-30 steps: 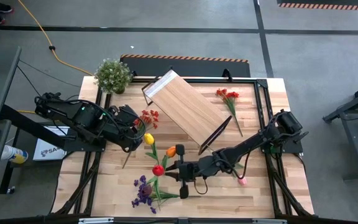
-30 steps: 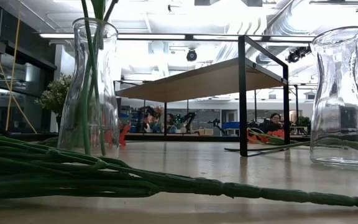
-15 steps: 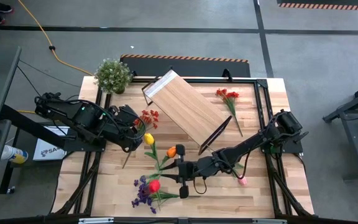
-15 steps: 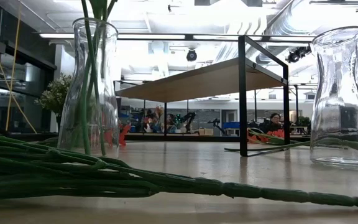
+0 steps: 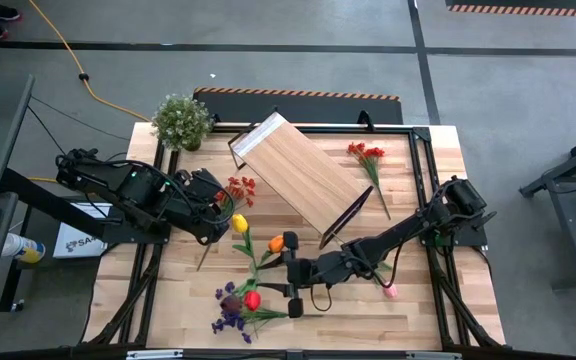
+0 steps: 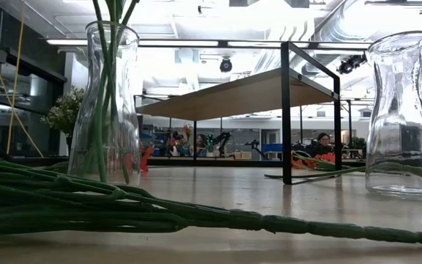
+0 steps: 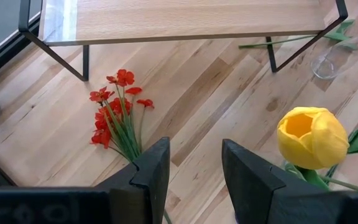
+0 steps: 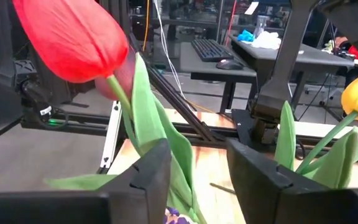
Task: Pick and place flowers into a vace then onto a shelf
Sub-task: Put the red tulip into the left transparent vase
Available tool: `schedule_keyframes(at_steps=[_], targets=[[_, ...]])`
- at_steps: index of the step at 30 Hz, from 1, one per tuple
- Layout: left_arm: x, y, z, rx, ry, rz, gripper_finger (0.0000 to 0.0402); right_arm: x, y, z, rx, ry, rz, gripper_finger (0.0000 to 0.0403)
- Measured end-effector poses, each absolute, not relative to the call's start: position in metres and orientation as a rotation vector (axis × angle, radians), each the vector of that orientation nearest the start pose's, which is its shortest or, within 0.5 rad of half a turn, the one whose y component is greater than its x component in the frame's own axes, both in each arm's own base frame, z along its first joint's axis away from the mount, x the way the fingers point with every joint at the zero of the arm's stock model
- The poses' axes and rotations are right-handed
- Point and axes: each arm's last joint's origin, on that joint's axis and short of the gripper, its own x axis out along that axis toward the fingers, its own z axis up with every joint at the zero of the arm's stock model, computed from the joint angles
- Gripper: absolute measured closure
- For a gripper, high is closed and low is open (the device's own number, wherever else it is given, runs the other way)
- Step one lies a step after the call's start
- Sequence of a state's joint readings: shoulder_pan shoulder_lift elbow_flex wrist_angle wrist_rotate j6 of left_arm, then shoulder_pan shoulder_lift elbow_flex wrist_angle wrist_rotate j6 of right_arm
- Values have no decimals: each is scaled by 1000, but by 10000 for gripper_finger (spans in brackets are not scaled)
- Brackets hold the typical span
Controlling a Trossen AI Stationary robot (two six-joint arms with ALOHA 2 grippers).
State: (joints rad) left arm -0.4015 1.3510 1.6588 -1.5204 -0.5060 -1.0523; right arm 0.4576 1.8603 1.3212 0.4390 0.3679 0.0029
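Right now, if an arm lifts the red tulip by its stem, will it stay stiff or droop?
Probably stiff: the red tulip stands upright on its thin stem. Likely light, yet top-heavy: its head looks large against the stem.

Only the letters "SA", the rest hidden, can be read on the white printed box (image 5: pixel 73 241) beside the table's left edge, under the left arm.
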Motion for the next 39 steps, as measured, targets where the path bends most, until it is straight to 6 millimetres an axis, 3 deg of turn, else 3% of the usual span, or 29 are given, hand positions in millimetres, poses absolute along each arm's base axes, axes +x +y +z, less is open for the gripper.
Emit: schedule_keyframes(at_steps=[14,23,33,39], targets=[[199,-69,405,-404,896,619,222,380,201,274,-106,85,121,239],[199,-69,405,-390,899,612,222,366,201,300,-139,28,112,240],[199,-69,405,-391,899,612,222,365,200,303,-136,23,105,238],[199,-69,405,-392,898,612,222,359,197,316,-122,-8,107,237]])
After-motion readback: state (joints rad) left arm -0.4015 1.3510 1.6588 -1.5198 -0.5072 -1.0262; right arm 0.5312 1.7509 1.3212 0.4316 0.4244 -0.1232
